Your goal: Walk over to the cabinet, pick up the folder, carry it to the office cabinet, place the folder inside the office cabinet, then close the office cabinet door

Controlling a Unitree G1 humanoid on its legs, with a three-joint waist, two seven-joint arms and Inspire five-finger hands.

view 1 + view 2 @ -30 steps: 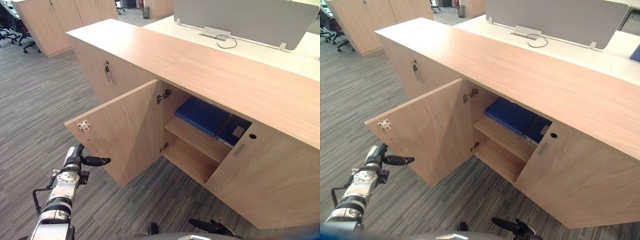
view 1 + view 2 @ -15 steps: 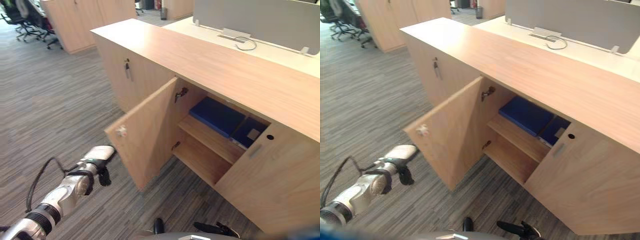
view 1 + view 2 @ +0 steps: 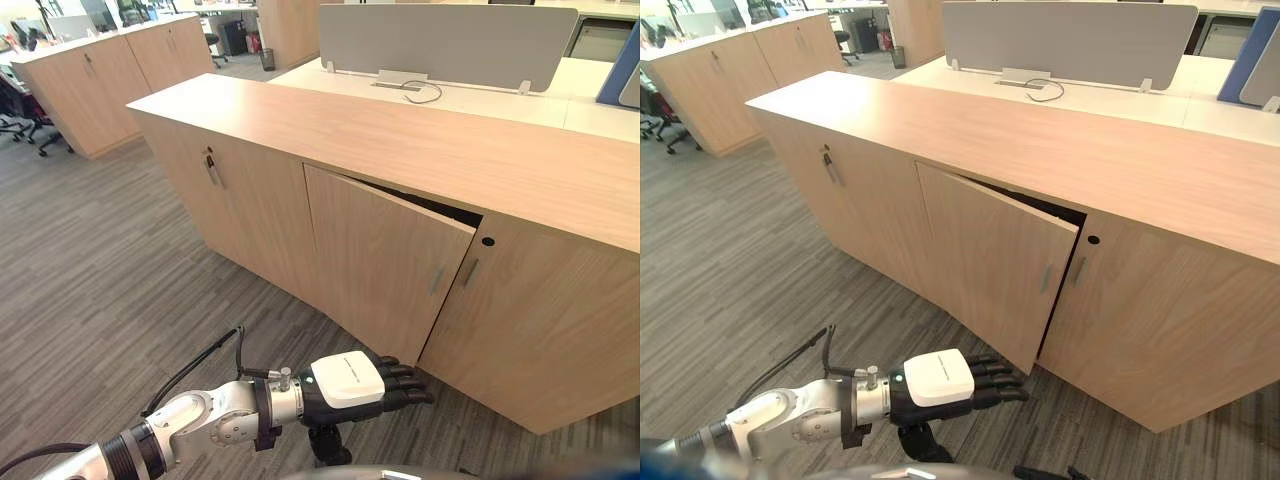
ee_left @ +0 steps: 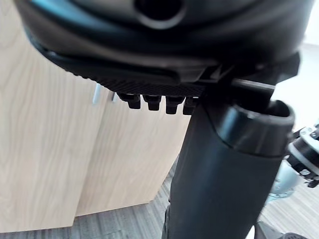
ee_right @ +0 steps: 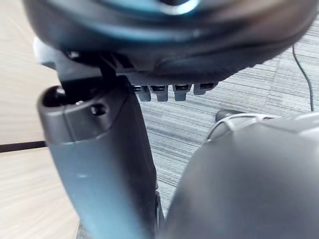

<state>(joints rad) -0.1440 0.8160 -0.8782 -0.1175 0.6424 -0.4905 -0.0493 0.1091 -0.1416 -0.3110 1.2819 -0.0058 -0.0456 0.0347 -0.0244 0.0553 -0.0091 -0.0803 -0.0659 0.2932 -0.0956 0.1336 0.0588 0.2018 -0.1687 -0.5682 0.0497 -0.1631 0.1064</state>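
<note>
Door (image 3: 385, 260) ajar at cabinet (image 3: 400, 130) top edge. Left hand (image 3: 355, 380) flat, fingers straight: push handle (image 3: 436, 279) side flush. Right hand (image 5: 94, 164) prob. relaxed.

- I see a grey divider screen (image 3: 445, 40) at top right, standing on a white desk (image 3: 540, 105).
- Wooden cabinets (image 3: 90, 85) stand at upper left.
- Striped grey carpet (image 3: 100, 260) covers the lower left.

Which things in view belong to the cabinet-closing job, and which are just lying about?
Job: office cabinet; its door, ajar; left hand, fingers straight, low by the door's bottom corner; right hand, holding nothing.

Lying about: grey desk screen; cable on the desk; office chair; far cabinets; bin.
</note>
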